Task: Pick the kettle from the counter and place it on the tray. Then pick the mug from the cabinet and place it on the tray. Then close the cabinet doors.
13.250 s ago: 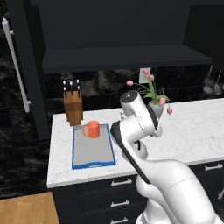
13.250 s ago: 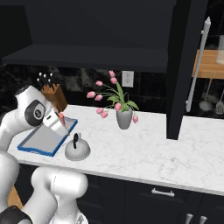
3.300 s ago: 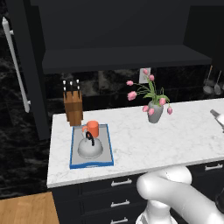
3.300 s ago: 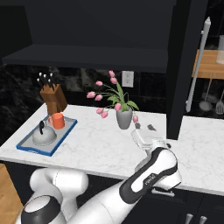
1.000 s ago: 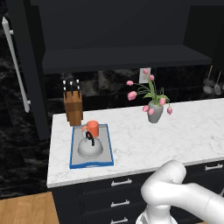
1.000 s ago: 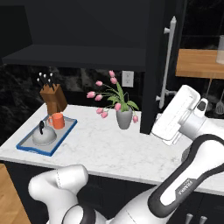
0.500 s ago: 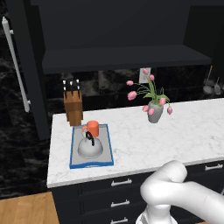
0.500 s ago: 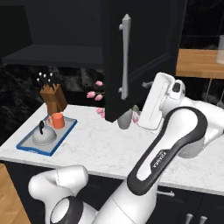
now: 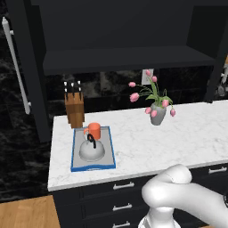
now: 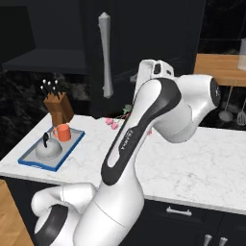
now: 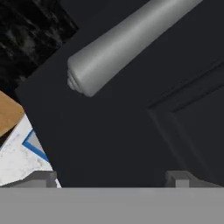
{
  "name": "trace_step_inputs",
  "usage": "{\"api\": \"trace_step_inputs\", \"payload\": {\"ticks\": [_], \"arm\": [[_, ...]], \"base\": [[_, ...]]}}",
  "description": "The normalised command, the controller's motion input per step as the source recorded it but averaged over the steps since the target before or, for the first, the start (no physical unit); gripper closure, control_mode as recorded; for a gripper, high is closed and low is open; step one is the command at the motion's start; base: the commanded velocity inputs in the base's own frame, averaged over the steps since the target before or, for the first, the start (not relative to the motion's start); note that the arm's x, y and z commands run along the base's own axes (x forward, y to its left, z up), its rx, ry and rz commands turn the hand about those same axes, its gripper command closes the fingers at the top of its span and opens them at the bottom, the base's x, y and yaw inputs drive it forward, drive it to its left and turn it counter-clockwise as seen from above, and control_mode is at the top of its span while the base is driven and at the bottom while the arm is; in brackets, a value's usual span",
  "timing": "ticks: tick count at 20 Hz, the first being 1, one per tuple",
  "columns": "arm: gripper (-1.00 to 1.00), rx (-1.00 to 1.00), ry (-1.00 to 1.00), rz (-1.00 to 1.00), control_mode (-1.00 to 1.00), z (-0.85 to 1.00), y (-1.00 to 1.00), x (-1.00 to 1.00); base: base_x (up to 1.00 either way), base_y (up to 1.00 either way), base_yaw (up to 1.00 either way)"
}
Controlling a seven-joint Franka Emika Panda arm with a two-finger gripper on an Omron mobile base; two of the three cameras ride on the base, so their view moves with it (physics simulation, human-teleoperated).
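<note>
Pincer (image 11: 111,177) tips apart, nothing between, pressed near the right black panel door (image 11: 131,131) below its silver bar handle (image 11: 127,41). Silver dome kettle (image 9: 92,150) and orange mug (image 9: 94,130) sit on blue-rimmed tray (image 9: 76,156). Risk: hand slips off the door edge mid-push. Left door (image 9: 26,67) open wide; counter right of tray free.

1. The worktop (image 9: 178,133) is white with a grey marble pattern.
2. The tray (image 9: 76,153) is grey with a blue rim.
3. The kettle (image 9: 92,150) on the tray is silver-grey with a black handle.
4. The mug (image 9: 94,130) is bright orange.
5. The cabinet door (image 11: 131,131) is black; its bar handle (image 11: 127,43) is silver.
6. The tulips (image 9: 142,95) are pink in a grey vase (image 9: 157,113).
</note>
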Motion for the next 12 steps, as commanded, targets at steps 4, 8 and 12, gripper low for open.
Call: {"api": "trace_step_inputs", "payload": {"ticks": [4, 8, 12], "arm": [[-1.00, -0.21, 0.02, -0.10, -1.00, 0.24, 0.49, 0.19], [-1.00, -0.18, 0.00, -0.14, -1.00, 0.06, 0.39, 0.44], [-1.00, -0.15, 0.00, -0.19, -1.00, -0.03, 0.46, 0.58]], "base": [[0.00, 0.00, 0.00], [0.00, 0.00, 0.00], [0.00, 0.00, 0.00]]}}
